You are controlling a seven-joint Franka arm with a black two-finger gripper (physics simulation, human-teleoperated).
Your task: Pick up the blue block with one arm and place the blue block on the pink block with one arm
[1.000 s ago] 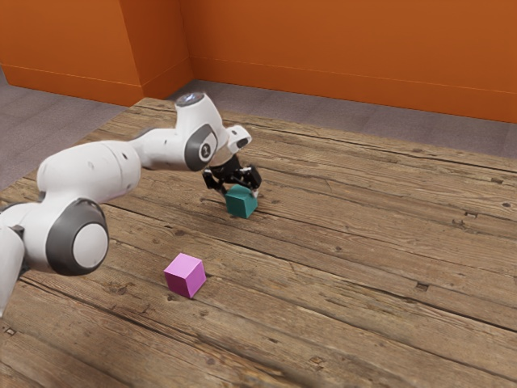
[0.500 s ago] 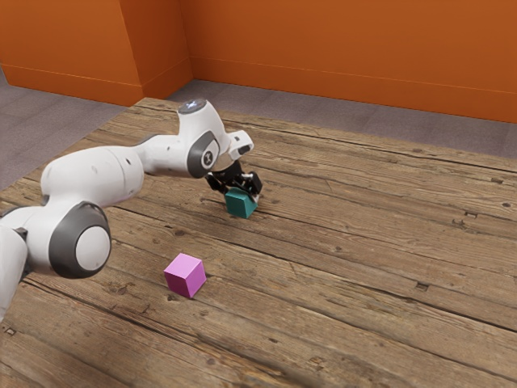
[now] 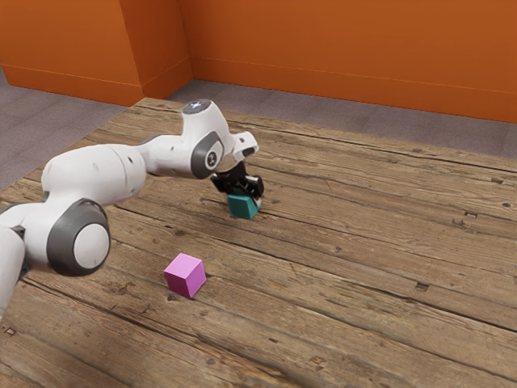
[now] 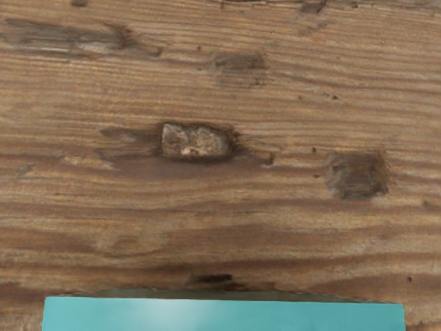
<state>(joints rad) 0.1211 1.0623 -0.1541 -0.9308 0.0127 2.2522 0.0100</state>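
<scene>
The blue block [image 3: 243, 208], teal in colour, rests on the wooden table [image 3: 363, 242] near its middle. My gripper [image 3: 241, 196] is low over the block, open, with a black finger on either side of its top. In the wrist view the block [image 4: 224, 315] is a wide teal band just under my hand. The pink block [image 3: 185, 275] sits on the table nearer the front, toward the exterior view's left of the blue one and well apart from it.
Bare wooden planks [image 4: 220, 158] with knots lie under my hand. An orange wall [image 3: 339, 48] stands behind the table, across a strip of grey floor [image 3: 48, 121]. My white arm [image 3: 105, 174] stretches over the table's left part.
My hand has sunk lower onto the blue block and shifted slightly toward the exterior view's right. Neither block has moved.
</scene>
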